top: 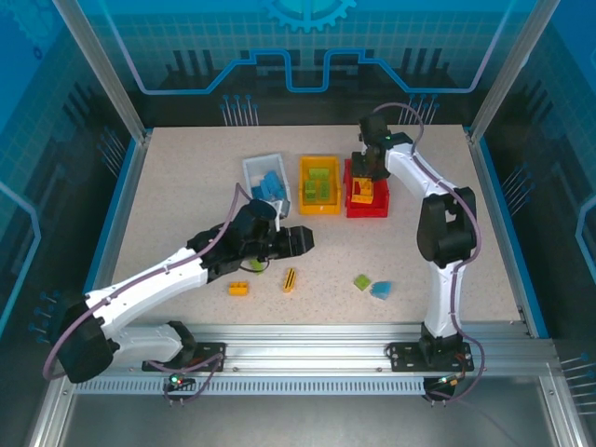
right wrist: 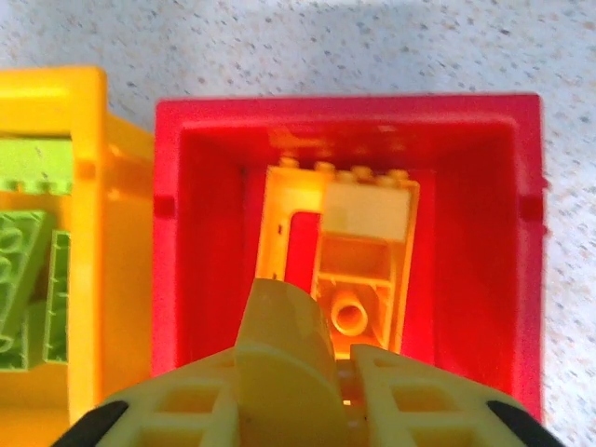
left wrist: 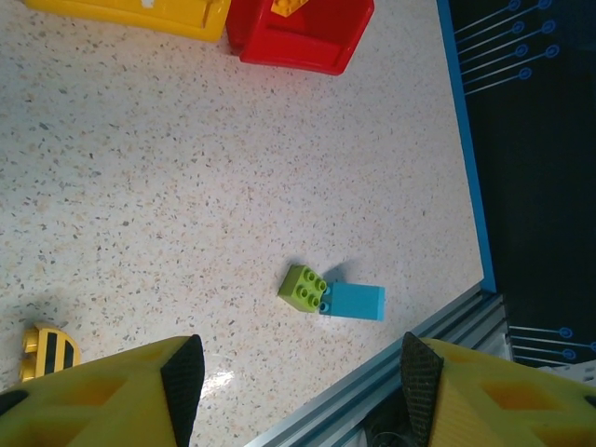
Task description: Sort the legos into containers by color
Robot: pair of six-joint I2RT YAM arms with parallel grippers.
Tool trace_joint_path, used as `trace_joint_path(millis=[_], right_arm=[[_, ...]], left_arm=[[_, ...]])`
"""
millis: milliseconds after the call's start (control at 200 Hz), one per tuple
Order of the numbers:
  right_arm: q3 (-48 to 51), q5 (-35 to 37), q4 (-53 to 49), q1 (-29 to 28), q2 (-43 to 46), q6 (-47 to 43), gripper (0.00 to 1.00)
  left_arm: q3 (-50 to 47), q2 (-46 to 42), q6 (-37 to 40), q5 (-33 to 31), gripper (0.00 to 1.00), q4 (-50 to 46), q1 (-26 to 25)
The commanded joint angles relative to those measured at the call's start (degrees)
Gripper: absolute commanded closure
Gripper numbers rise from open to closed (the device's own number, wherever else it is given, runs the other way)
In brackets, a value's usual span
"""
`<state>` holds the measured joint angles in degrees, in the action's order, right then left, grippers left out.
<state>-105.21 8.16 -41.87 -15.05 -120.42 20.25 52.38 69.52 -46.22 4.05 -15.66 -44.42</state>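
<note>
Three containers stand in a row at the back: a white bin (top: 264,166) with blue legos, a yellow-orange bin (top: 318,183) with green legos (right wrist: 23,251), and a red bin (top: 367,202) with yellow legos (right wrist: 340,242). My right gripper (top: 366,168) hovers over the red bin (right wrist: 196,233). A pale yellow curved lego (right wrist: 284,340) sits between its fingers, against the left one, with a slit of space beside the right one. My left gripper (top: 296,240) stands open and empty over the table. Ahead of its fingers (left wrist: 182,377) lie a green lego (left wrist: 304,287) and a blue lego (left wrist: 355,302), touching.
A yellow-orange brick (top: 239,288) and a yellow-and-black striped brick (top: 290,279) lie near the front, left of the green (top: 362,281) and blue (top: 381,290) pair. A metal rail (top: 326,333) runs along the table's near edge. A blue rim (left wrist: 463,149) borders the right side.
</note>
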Motion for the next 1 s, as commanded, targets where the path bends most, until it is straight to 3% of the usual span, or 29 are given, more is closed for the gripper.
trace_joint_path(millis=[0, 115, 270, 580, 730, 995], right_arm=[[-1.8, -2.1, -3.4, 0.5, 0.9, 0.2, 0.51], [2.1, -2.0, -1.9, 0.5, 6.4, 0.3, 0.42], [8.6, -0.2, -1.6, -0.2, 17.3, 0.6, 0.43], [34.2, 0.8, -1.0, -0.5, 51.3, 5.8, 0.4], [40.7, -0.2, -4.3, 0.5, 66.4, 6.6, 0.35], [42.7, -2.4, -11.6, 1.1, 78.1, 9.4, 0.34]], left_arm=[[2.0, 1.7, 2.2, -1.7, 0.37, 1.0, -1.3], [3.0, 3.6, 4.5, -2.5, 0.35, 1.0, -3.0], [5.8, 7.9, 13.3, 0.7, 0.28, 2.6, -5.7], [17.0, 27.6, 50.6, 14.0, 0.18, 3.0, -13.4], [16.3, 33.3, 69.0, 16.9, 0.14, 9.6, -16.1], [21.1, 42.7, 79.3, 19.1, 0.11, 13.7, -16.0]])
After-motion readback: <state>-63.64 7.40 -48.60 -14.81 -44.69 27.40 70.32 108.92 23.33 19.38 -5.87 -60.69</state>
